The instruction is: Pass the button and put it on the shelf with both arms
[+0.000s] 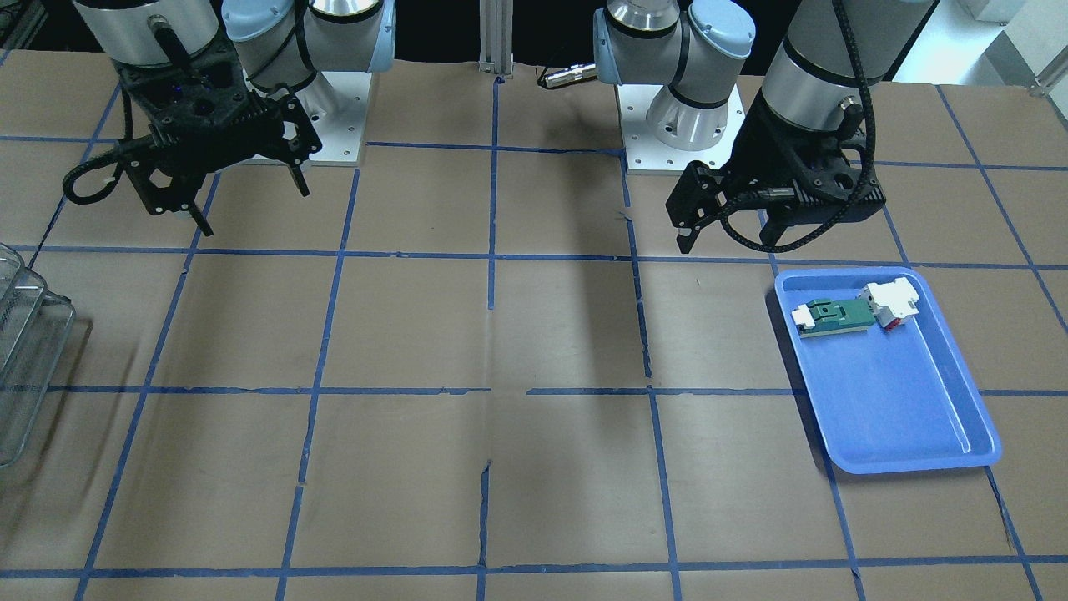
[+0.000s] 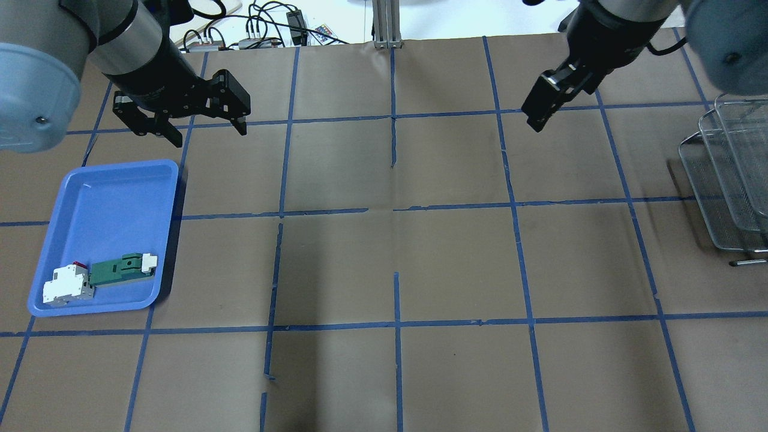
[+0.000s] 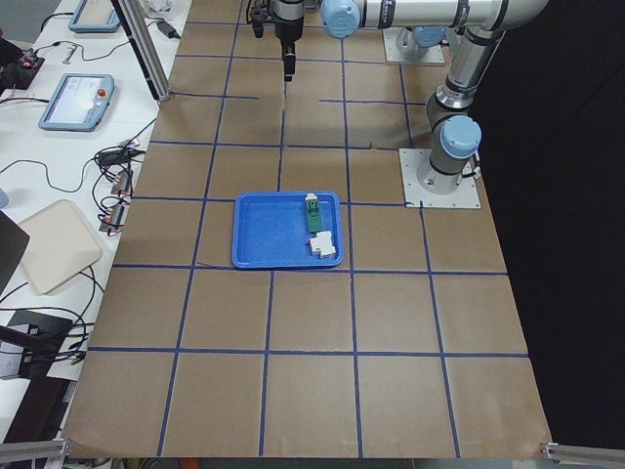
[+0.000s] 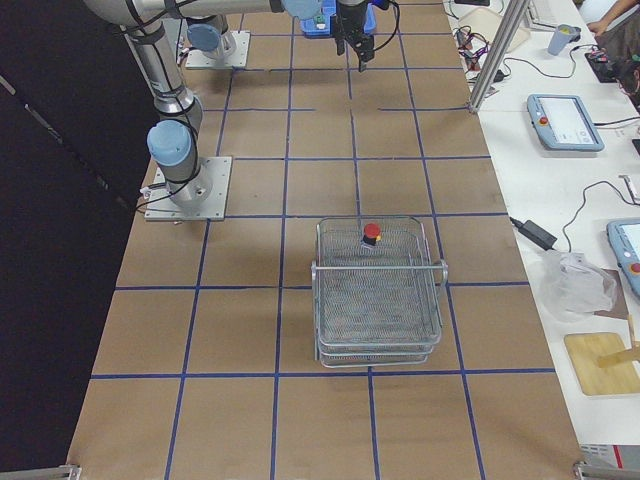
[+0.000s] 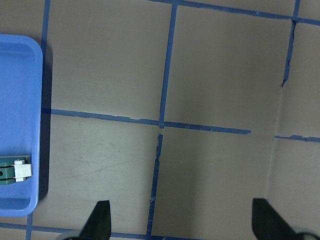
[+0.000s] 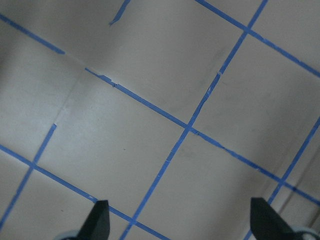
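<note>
Red-capped button (image 4: 371, 232): upright on the top tier of the shelf (image 4: 378, 300), at the tier's 12 o'clock end in the right-side view.
Shelf position: wire rack on the table, at the 3 o'clock edge of the overhead view.
Left gripper (image 2: 210, 137): jaws spread wide, nothing held; above the table at 1 o'clock from the blue tray (image 2: 108, 198).
Right gripper (image 1: 254, 210): jaws spread wide, nothing held; at 10 o'clock from the shelf, overhead.
Tray contents: white-and-red block (image 2: 66, 287) joined to green board (image 2: 120, 270), at its 6 o'clock end.

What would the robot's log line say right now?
button: on shelf; left hand: open, empty; right hand: open, empty
</note>
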You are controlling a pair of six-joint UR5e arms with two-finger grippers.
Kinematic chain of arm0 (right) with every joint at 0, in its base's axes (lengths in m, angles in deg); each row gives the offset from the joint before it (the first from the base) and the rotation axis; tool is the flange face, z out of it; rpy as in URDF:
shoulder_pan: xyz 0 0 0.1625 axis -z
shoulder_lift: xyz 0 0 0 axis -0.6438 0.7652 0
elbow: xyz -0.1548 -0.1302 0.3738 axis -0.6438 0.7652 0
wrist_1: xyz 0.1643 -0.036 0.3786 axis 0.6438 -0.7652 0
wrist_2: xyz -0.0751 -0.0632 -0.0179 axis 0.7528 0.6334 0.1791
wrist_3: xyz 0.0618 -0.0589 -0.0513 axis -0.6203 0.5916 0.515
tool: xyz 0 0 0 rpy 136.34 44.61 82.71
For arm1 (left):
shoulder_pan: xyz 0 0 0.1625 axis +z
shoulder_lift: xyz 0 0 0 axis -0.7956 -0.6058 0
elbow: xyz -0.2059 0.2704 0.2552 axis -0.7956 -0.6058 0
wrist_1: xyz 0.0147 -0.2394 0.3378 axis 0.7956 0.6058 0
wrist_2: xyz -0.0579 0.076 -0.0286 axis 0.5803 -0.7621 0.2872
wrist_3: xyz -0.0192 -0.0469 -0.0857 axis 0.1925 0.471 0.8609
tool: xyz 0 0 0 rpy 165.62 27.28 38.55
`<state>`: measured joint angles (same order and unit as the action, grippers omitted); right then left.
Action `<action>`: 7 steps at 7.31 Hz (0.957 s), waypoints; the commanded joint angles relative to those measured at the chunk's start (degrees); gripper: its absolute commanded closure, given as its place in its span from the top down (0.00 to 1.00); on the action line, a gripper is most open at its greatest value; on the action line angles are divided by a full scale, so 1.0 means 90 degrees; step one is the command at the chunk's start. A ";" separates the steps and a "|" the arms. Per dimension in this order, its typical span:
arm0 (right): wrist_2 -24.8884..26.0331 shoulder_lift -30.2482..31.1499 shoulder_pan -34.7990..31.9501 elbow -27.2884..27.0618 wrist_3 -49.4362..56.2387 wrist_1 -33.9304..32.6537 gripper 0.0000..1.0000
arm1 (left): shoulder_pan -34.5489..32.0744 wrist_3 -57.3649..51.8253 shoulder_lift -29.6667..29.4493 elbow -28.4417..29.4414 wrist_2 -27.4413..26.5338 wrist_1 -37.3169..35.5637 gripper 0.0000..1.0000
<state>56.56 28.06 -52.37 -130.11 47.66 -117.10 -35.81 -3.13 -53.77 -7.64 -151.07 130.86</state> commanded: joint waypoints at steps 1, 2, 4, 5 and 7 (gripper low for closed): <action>0.0042 -0.0057 0.0036 -0.0043 -0.1798 -0.0033 1.00 | 0.0012 -0.0028 0.0007 0.0035 -0.0003 0.0016 1.00; 0.0342 -0.0116 0.0115 -0.0052 -0.2508 0.0034 1.00 | 0.0012 -0.0008 0.0027 0.0054 -0.0022 0.0055 1.00; 0.0502 -0.0116 0.0135 -0.0043 -0.2700 0.0025 1.00 | 0.0041 -0.0018 0.0017 0.0220 -0.0052 0.0239 1.00; 0.0501 -0.0116 0.0135 -0.0033 -0.2710 0.0006 1.00 | 0.0041 -0.0018 0.0017 0.0211 -0.0052 0.0260 1.00; 0.0269 -0.0116 0.0155 -0.0033 -0.2720 -0.0043 1.00 | 0.0051 -0.0018 0.0036 0.0172 -0.0052 0.0270 1.00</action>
<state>60.50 27.02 -51.09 -130.43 23.34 -117.23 -35.43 -3.28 -53.54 -5.90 -151.53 133.14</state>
